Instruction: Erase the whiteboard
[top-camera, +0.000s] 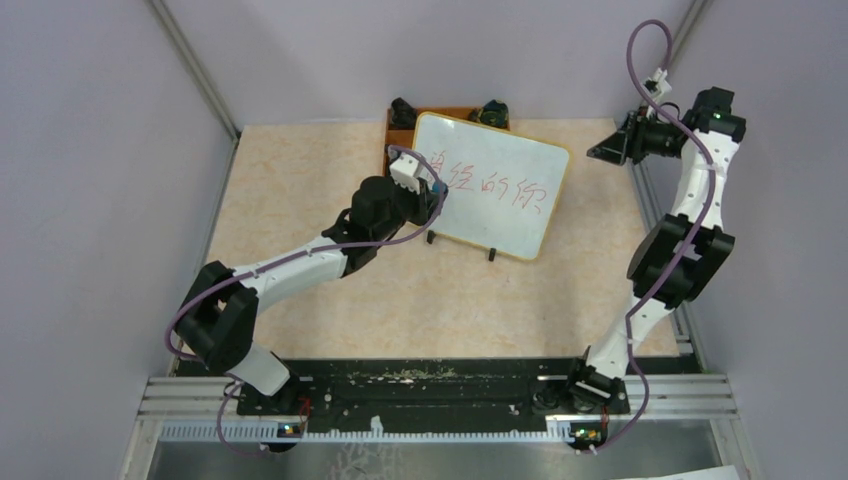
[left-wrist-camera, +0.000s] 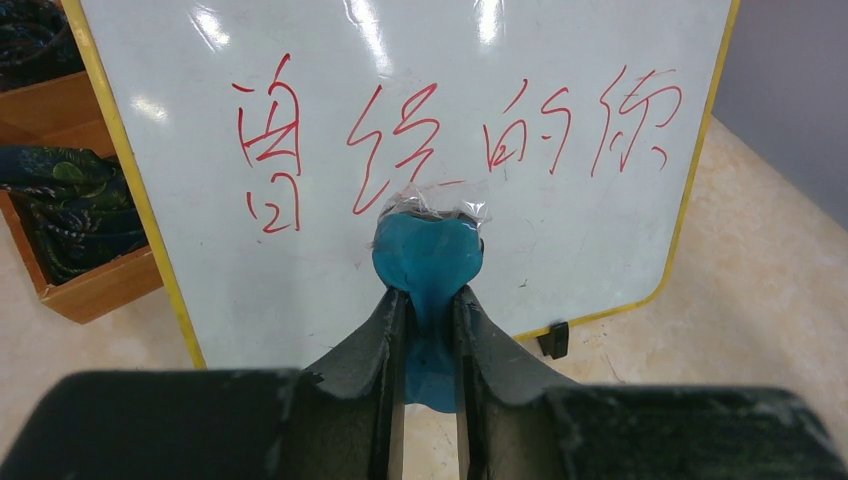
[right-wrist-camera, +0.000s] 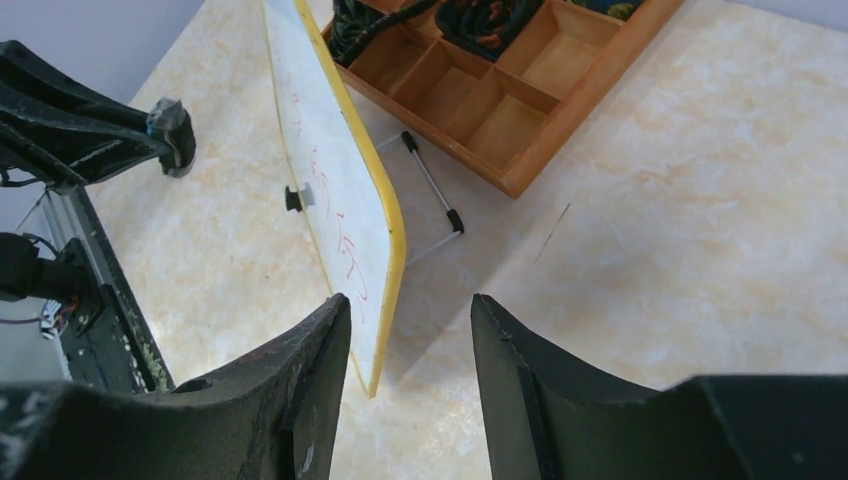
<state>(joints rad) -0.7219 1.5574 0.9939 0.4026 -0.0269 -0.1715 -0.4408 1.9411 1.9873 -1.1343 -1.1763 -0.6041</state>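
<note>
The whiteboard (top-camera: 470, 145) stands tilted at the back of the table, with a yellow frame and a row of red characters (top-camera: 490, 185) across it. My left gripper (top-camera: 437, 187) is shut on a blue eraser pad (left-wrist-camera: 428, 255) wrapped in clear film. The pad is held in front of the board's face (left-wrist-camera: 300, 290), clear of it, just below the characters (left-wrist-camera: 450, 130). My right gripper (top-camera: 600, 152) is open and empty, up in the air to the right of the board. In the right wrist view (right-wrist-camera: 410, 300) the board's yellow edge (right-wrist-camera: 392, 260) lies beyond the gap between its fingers.
An orange-brown compartment tray (top-camera: 440, 111) holding dark patterned items sits behind the board, and also shows in the left wrist view (left-wrist-camera: 95, 290) and the right wrist view (right-wrist-camera: 560, 110). The board's wire stand (right-wrist-camera: 430, 185) rests on the beige table. Purple walls close both sides.
</note>
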